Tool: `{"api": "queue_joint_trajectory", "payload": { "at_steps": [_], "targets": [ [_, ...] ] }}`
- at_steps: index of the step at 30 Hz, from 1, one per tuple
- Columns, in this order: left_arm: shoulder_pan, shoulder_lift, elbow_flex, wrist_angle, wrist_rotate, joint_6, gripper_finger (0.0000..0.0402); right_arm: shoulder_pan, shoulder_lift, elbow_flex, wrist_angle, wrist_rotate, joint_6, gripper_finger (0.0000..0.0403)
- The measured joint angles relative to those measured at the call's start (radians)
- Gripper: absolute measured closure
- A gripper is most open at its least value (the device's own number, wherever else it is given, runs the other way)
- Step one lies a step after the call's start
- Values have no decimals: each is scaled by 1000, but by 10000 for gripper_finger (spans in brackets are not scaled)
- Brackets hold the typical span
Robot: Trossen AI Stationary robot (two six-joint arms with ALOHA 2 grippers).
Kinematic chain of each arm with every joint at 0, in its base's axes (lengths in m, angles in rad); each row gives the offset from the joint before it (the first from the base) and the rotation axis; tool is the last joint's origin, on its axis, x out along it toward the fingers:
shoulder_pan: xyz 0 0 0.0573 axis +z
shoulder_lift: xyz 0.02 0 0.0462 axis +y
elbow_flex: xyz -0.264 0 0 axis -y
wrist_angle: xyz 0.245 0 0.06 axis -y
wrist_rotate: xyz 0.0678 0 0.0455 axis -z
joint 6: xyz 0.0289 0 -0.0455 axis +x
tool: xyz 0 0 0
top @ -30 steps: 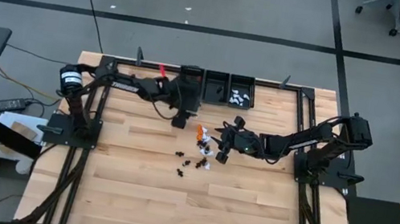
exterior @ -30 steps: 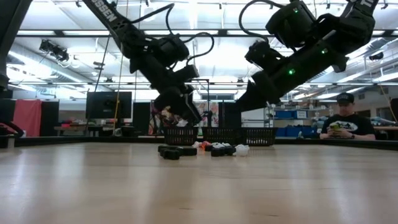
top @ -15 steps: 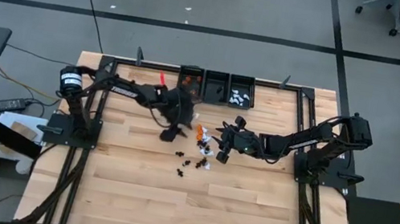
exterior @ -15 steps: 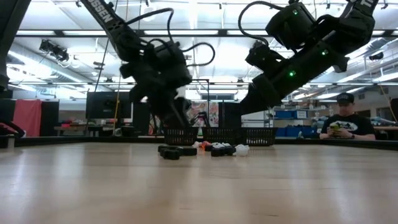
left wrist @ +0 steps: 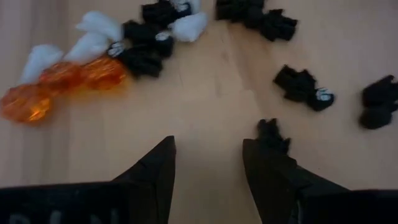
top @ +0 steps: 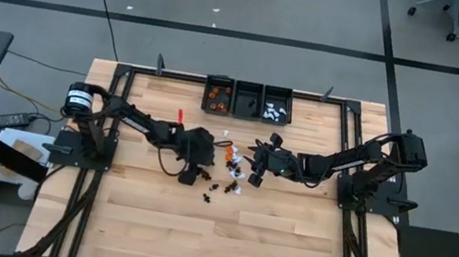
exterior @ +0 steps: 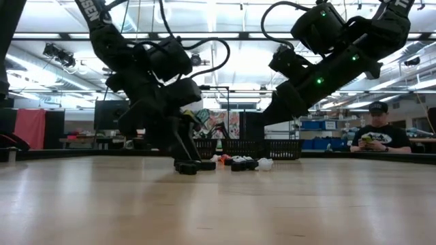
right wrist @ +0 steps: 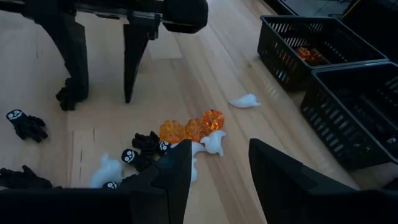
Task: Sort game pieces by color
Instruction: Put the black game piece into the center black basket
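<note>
Bright ceiling strip lights fill the room evenly, and seen level from the table both arms stand nearly black against them. The wooden table shows a soft sheen and faint shadows. Close to the left wrist camera the orange pieces smear softly and the dark fingers blur. From the right wrist, the mesh bins look sharp

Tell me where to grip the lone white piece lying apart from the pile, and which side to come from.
Grip the white piece across its thicker rounded end, coming straight down. It lies flat on the bare table, apart from the pile, leaving room either side; its thin tail would likely slip. Left tool and right tool hover open nearby.
</note>
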Motion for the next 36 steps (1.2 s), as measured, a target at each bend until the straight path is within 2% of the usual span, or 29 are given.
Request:
{"api": "queue_joint_trajectory", "payload": {
  "at_steps": [3,7,9,16,30,33,36],
  "targets": [
    [2,-17,-26,30,-29,-35,233,0,0,0,3,0,13,238],
    [-8,-62,-83,112,-130,-63,233,0,-1,0,7,0,18,238],
    [-15,-89,-112,154,-127,-79,233,0,-1,0,5,0,23,238],
    [-61,-113,-154,203,7,-97,233,0,-1,0,8,0,15,238],
    [-106,30,-149,339,2,-126,235,1,-1,0,31,-7,12,238],
    [-106,31,-149,334,-3,-118,253,1,-1,0,29,-7,9,238],
    [-105,32,-149,326,-8,-87,294,1,-1,0,23,-7,7,238]
  ]
}}
